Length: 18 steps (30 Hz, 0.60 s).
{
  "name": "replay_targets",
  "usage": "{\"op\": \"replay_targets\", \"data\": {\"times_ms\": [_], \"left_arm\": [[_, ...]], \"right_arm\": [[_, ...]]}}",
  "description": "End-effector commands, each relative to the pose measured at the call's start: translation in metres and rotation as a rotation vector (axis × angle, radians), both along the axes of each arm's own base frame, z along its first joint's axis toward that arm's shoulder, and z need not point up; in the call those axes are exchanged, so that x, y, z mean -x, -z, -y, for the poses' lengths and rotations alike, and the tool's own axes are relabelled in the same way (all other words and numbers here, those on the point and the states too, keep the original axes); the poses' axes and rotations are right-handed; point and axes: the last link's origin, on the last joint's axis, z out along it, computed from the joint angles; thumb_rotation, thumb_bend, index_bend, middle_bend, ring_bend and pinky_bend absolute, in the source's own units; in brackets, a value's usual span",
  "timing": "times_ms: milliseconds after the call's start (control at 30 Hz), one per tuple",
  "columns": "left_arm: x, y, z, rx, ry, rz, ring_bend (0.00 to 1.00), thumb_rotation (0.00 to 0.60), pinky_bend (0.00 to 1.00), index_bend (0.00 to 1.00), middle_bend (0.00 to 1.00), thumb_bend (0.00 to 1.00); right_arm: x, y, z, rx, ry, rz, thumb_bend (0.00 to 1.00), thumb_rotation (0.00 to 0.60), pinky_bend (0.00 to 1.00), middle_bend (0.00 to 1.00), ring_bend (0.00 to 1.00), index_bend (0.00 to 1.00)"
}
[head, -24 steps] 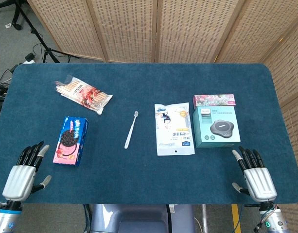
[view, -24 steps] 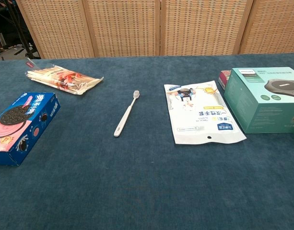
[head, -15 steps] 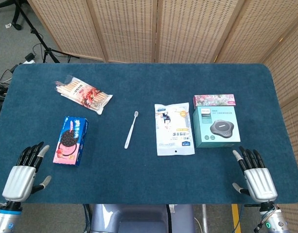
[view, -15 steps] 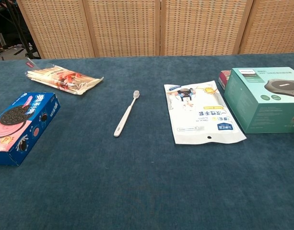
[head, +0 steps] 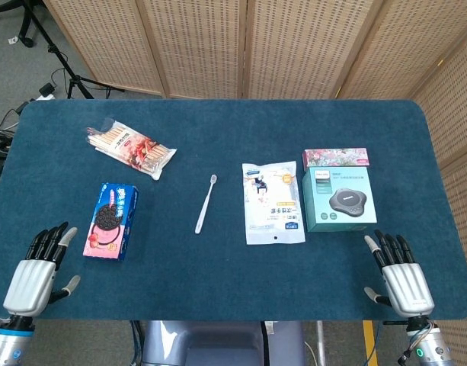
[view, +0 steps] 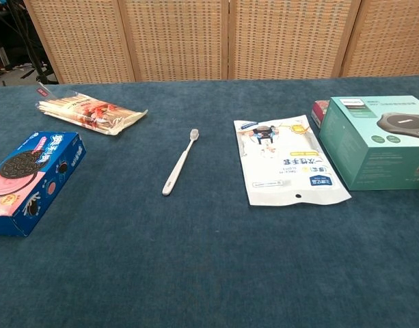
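both hands lie flat on the blue felt table [head: 218,290], fingers spread and holding nothing. the glossy cardboard cookie box [head: 111,221] sits just beyond the left hand [head: 33,276] fingertips; the teal speaker box [head: 340,200] just beyond the right hand [head: 401,278]. the chest view shows neither hand.

Matt dark-blue cloth covers the bench [head: 218,282]; the blue cardboard biscuit box [head: 111,221] looks glossy; the white plastic toothbrush [head: 206,203] smooth; the white pouch [head: 272,202], at its three o'clock, shiny film; the teal cardboard box [head: 339,199] satin.
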Motion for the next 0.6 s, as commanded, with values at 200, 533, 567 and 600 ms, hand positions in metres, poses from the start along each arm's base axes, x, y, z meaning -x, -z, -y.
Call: {"op": "replay_targets", "data": {"times_ms": [200, 533, 567, 600], "left_arm": [[-0.0007, -0.0005, 0.0011, -0.003, 0.003, 0.001, 0.00, 0.600, 0.07, 0.00, 0.00, 0.25], [-0.0009, -0.0002, 0.0011, 0.000, 0.002, 0.000, 0.00, 0.600, 0.08, 0.00, 0.00, 0.25], [-0.0009, -0.0001, 0.0011, 0.001, 0.002, 0.000, 0.00, 0.600, 0.08, 0.00, 0.00, 0.25], [-0.0009, 0.0000, 0.0011, 0.001, 0.002, -0.001, 0.00, 0.600, 0.08, 0.00, 0.00, 0.26]], "right_arm": [[-0.0011, -0.0015, -0.0009, 0.008, -0.003, 0.004, 0.13, 0.600, 0.00, 0.00, 0.00, 0.00], [-0.0008, -0.0024, -0.0007, 0.008, 0.003, 0.005, 0.13, 0.600, 0.00, 0.00, 0.00, 0.00], [-0.0011, -0.0023, -0.0003, 0.008, 0.005, 0.003, 0.13, 0.600, 0.00, 0.02, 0.00, 0.00], [-0.0014, -0.0023, 0.0001, 0.009, 0.005, 0.001, 0.14, 0.600, 0.00, 0.08, 0.01, 0.00]]}}
